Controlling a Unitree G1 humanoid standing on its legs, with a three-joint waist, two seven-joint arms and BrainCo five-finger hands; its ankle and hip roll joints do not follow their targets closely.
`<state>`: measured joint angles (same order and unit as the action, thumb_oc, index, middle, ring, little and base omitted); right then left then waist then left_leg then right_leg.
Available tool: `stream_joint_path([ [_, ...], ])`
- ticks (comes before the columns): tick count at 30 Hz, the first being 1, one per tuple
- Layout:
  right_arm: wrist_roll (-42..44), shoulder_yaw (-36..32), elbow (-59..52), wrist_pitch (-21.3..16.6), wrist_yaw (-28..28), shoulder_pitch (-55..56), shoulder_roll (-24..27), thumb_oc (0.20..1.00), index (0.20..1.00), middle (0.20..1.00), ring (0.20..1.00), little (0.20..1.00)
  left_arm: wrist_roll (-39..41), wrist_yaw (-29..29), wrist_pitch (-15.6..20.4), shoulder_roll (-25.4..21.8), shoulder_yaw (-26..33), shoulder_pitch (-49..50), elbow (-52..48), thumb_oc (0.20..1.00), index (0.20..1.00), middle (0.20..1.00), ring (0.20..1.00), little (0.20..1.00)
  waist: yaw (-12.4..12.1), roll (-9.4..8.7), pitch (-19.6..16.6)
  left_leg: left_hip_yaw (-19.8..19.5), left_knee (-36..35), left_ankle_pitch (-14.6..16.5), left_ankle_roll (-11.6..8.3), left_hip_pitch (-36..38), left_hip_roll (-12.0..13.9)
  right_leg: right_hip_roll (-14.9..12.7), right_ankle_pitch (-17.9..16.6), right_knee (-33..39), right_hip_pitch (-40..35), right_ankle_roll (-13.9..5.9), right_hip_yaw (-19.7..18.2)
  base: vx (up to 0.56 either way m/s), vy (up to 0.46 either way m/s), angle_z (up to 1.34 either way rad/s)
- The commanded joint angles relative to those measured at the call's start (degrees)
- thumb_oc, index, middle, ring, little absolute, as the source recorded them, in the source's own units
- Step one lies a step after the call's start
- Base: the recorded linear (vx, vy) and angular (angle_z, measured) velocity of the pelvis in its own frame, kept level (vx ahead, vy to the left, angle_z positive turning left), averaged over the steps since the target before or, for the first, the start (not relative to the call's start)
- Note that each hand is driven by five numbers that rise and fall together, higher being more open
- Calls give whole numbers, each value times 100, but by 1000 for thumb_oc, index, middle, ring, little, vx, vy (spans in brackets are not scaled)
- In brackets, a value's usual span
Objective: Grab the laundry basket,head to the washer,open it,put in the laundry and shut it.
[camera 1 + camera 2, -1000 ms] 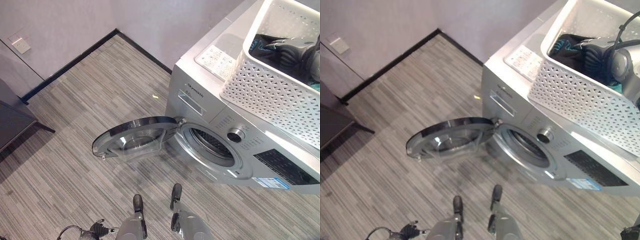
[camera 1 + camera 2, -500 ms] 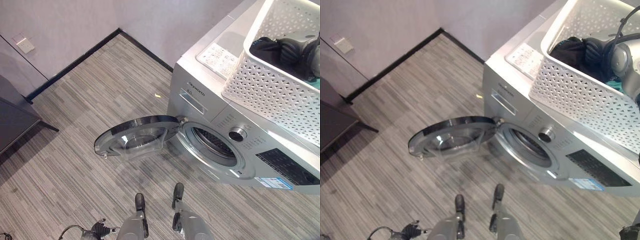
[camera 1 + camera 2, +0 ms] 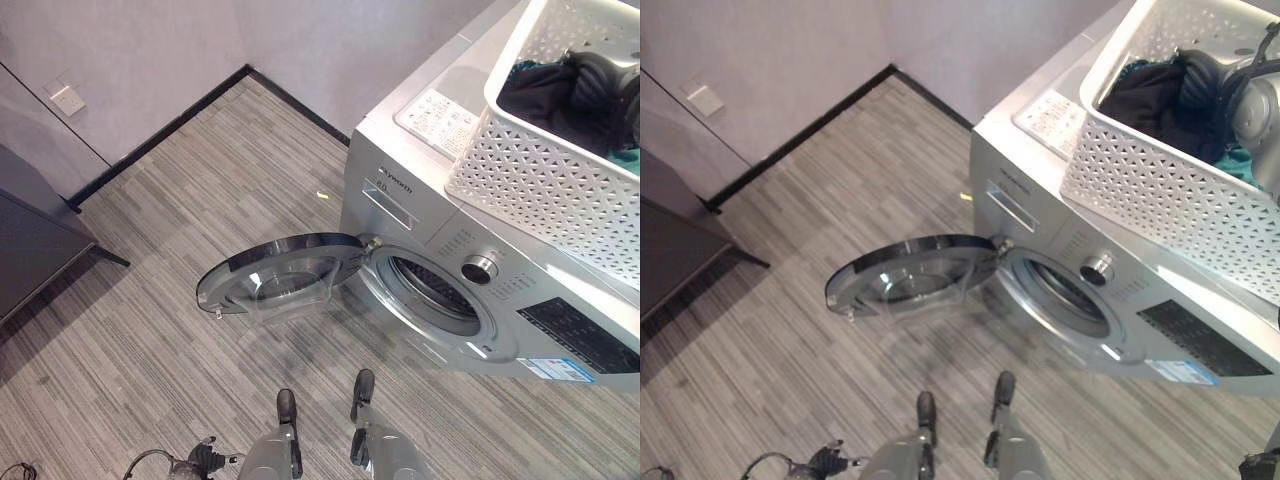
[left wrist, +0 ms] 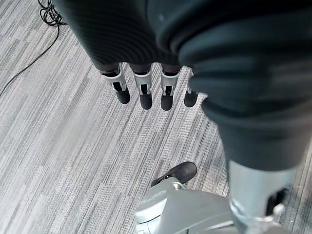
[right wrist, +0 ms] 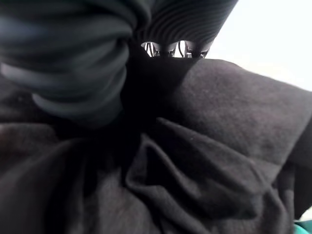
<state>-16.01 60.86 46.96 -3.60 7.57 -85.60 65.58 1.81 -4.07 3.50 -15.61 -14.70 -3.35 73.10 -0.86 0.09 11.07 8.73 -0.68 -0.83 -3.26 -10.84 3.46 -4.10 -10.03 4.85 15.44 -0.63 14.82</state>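
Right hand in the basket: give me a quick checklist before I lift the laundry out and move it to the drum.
1. Washer door swung fully open: ok.
2. Drum opening unobstructed: ok.
3. Basket resting on the washer top: ok.
4. Right hand down in the dark laundry: ok.
5. Fingers closed on the cloth: cannot tell, they are buried in it.
6. Left hand free, fingers straight, over the floor: ok.

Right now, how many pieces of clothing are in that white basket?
2 visible: a black garment under the right hand, a teal one beside it. More may be hidden.
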Motion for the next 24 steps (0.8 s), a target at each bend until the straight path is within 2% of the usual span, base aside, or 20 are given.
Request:
stream_joint_path([
  [1,287,-203,235,224,-531,-429,91,200,200,200,200,200,20,40,12,-81,-148,-146,173,1000,1000,1000,1000,1000,19,-420,137,-544,30,37,-364,529,332,-537,266,-64,-239,-821,-498,36,21,0],
  [3,552,-703,95,248,-799,-280,102,200,200,200,200,200,-17,7,-6,-59,-95,-164,224,1000,1000,1000,1000,1000,60,-413,18,-503,31,114,-334,647,332,-525,295,-83,-339,-814,-509,55,19,-1],
  [8,1048,-1316,369,255,-1113,-203,76,200,200,200,200,200,-57,-14,-19,-64,-99,-177,249,1000,1000,1000,1000,1000,77,-449,-225,-436,54,239,-306,908,342,-519,391,-128,-607,-807,-479,29,13,-1],
  [9,1454,-1591,618,231,-1249,-223,-8,200,200,200,200,200,-37,-31,-5,-58,-84,-169,241,1000,1000,1000,1000,1000,82,-454,-347,-411,69,296,-296,1007,347,-508,458,-154,-725,-803,-450,0,0,0],
  [11,2360,-2175,745,86,-1547,-171,-41,200,200,200,200,200,53,-91,6,-36,-89,-198,199,1000,1000,1000,1000,1000,102,-446,-544,-397,120,344,-297,1175,373,-476,554,-203,-919,-791,-413,43,22,0],
  [13,2471,-2240,767,60,-1569,-135,-46,200,200,200,200,200,59,-95,7,-43,-77,-174,189,1000,1000,1000,1000,1000,111,-455,-607,-387,121,365,-297,1227,384,-465,584,-207,-985,-790,-388,20,8,1],
  [18,3854,-3256,612,-348,-2097,139,-331,200,200,200,200,200,86,-216,-43,9,-12,-22,299,1000,1000,1000,1000,1000,138,-471,-911,-314,251,457,-296,1437,420,-376,749,-271,-1281,-748,-349,0,0,0],
  [24,4869,-3919,570,-701,-2177,450,-617,200,200,200,200,200,237,-242,1,-32,67,161,156,1000,1000,1000,1000,1000,118,-480,-1012,-292,346,565,-274,1508,398,-354,800,-313,-1409,-739,-324,-46,23,0],
])
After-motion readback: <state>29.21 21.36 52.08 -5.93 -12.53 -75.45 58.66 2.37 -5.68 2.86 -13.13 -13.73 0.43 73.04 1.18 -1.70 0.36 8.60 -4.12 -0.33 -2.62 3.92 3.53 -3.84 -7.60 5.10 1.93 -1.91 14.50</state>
